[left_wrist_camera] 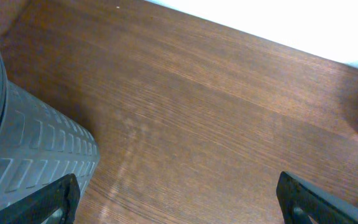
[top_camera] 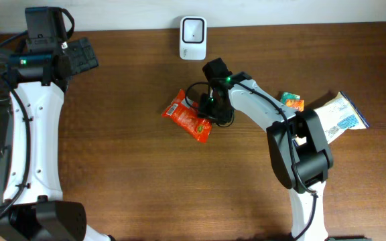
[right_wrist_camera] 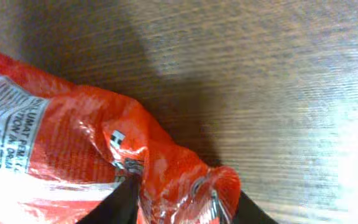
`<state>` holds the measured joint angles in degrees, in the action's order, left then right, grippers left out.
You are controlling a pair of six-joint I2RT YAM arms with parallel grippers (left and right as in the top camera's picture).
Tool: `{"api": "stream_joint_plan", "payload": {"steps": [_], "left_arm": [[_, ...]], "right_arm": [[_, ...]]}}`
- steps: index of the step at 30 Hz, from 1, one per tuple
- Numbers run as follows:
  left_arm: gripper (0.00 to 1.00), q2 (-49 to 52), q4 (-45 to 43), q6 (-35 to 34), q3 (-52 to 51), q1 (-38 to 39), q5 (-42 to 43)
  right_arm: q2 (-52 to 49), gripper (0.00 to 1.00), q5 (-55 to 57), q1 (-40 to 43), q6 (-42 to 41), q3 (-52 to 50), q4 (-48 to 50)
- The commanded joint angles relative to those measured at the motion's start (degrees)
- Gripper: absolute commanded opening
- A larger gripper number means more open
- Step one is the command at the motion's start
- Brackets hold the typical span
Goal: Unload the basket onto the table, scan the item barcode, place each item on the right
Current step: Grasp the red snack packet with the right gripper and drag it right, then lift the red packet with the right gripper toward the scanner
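Observation:
A red snack packet (top_camera: 187, 116) lies crumpled on the wooden table, just left of centre. My right gripper (top_camera: 214, 110) is at its right end. In the right wrist view the two black fingers (right_wrist_camera: 120, 205) press from both sides into the packet's (right_wrist_camera: 73, 143) bunched end, so the gripper (right_wrist_camera: 185, 202) is shut on it. White print shows on the packet, but I can make out no barcode. A white scanner (top_camera: 193, 38) stands at the table's back edge. My left gripper (top_camera: 79, 57) hovers open at the far left, and nothing lies between its tips (left_wrist_camera: 179, 199).
An orange-and-green packet (top_camera: 291, 100) and a white-and-blue bag (top_camera: 340, 117) lie at the right, beside the right arm. A grey ribbed object (left_wrist_camera: 30, 155) fills the left of the left wrist view.

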<state>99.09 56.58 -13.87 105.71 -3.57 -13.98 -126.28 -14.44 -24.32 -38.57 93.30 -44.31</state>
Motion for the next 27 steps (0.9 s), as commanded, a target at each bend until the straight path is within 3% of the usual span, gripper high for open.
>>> {"api": "stream_joint_plan", "payload": {"steps": [1,5,7,12,16,20,23,27], "left_arm": [[0.99,-1.4,0.1,0.9,1.1,0.0,-0.4],[0.99,-1.4,0.1,0.9,1.1,0.0,-0.4],[0.99,-1.4,0.1,0.9,1.1,0.0,-0.4],[0.99,-1.4,0.1,0.9,1.1,0.0,-0.4],[0.99,-1.4,0.1,0.9,1.1,0.0,-0.4],[0.99,-1.4,0.1,0.9,1.1,0.0,-0.4],[0.99,-1.4,0.1,0.9,1.1,0.0,-0.4],[0.99,-1.4,0.1,0.9,1.1,0.0,-0.4]], "right_arm": [[-1.7,0.13,1.4,-0.1,0.2,-1.5,0.3],[-1.7,0.04,0.9,0.1,2.0,-1.5,0.5],[-1.6,0.04,-5.6,0.8,5.8,-1.2,0.8],[1.8,0.04,-32.9,5.4,31.4,2.5,2.6],[7.2,0.04,-43.3,9.8,39.3,2.6,0.0],[11.5,0.04,-49.1,11.9,41.6,2.6,-2.7],[13.3,0.04,-62.5,14.3,40.9,3.7,-1.9],[13.4,0.04,-74.5,18.8,34.8,5.5,-1.7]]}}
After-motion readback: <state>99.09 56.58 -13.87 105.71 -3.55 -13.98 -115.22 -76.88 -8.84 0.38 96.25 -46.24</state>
